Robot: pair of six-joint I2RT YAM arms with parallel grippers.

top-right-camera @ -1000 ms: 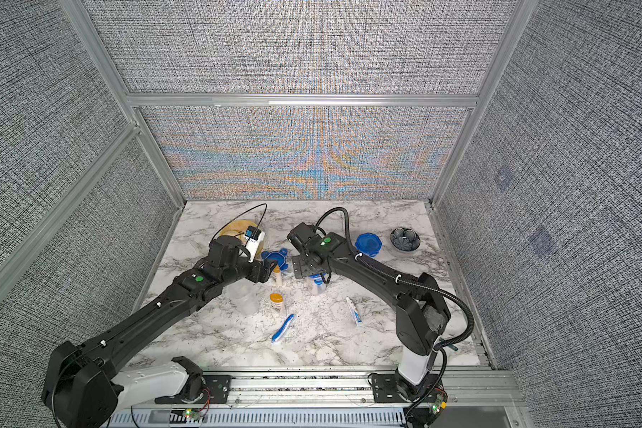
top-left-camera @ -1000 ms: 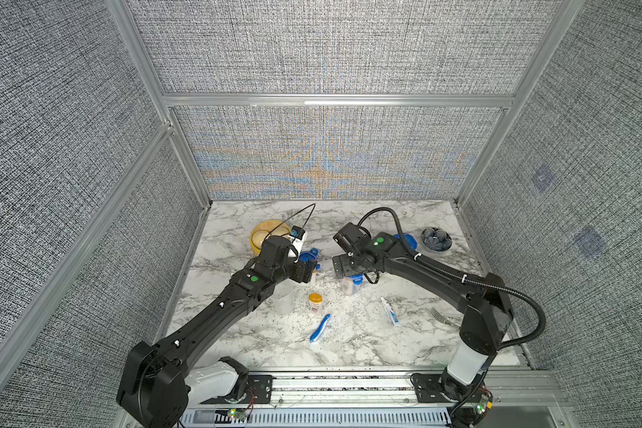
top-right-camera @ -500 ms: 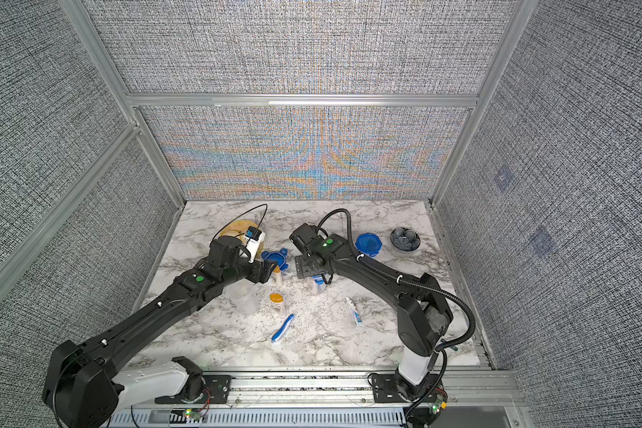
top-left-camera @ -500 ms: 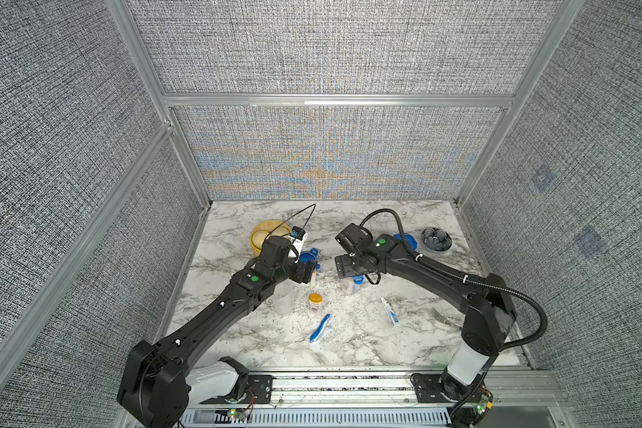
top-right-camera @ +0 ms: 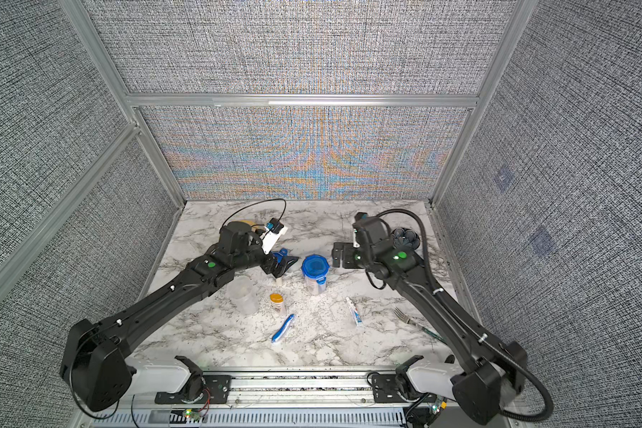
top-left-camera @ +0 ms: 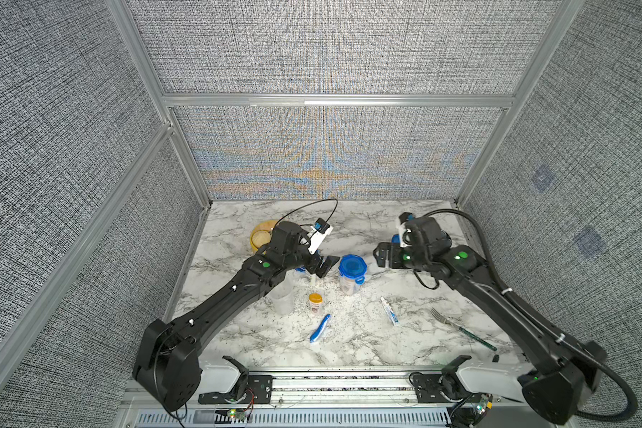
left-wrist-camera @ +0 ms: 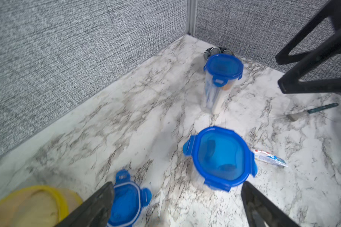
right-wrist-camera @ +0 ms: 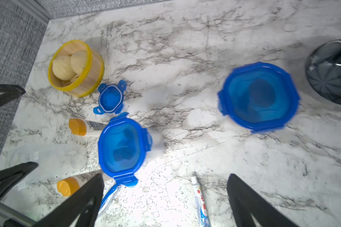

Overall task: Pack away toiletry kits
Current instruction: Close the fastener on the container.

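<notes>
Blue-lidded clear plastic jar (top-left-camera: 350,283) upright mid-table, packed, directly between the two grippers, touched by neither. Left gripper (top-left-camera: 325,266) just beside it on one flank, jaws spread wide, nothing held. Right gripper (top-right-camera: 337,255) slightly farther off on the opposite flank, likewise released and empty. Second lidded clear jar (left-wrist-camera: 220,82) at the back near the dark patterned bowl (top-right-camera: 406,238), closed as well.

Third kit not yet packed. Empty clear plastic jar (top-right-camera: 242,294) on the left gripper's side, nearer the front rail (top-right-camera: 312,374); small white bottle with orange cap (top-left-camera: 315,302) upright just beside it. Another orange-capped white bottle (right-wrist-camera: 87,128) close below the left gripper, next to a loose blue four-tab clip lid (right-wrist-camera: 110,99) and near the yellow bamboo steamer (right-wrist-camera: 91,76). Blue-white folding toothbrush (top-right-camera: 282,329) flat, toward the front rail. Small white toothpaste tube (top-left-camera: 390,311) flat on the right gripper's side, near a green-handled metal fork (top-left-camera: 462,329).

Likely next: loading the empty jar. Upright bottle, toothbrush and tube all frontward of both grippers. Left gripper clearly nearer to empty jar, bottles and loose lid; right gripper nearer to the tube. Toothbrush and tube each with long axis roughly front-to-back, slightly slanted, so jaws best turned across that line. Possibly one tab on the middle jar's lid not clipped down; too blurred to settle.
</notes>
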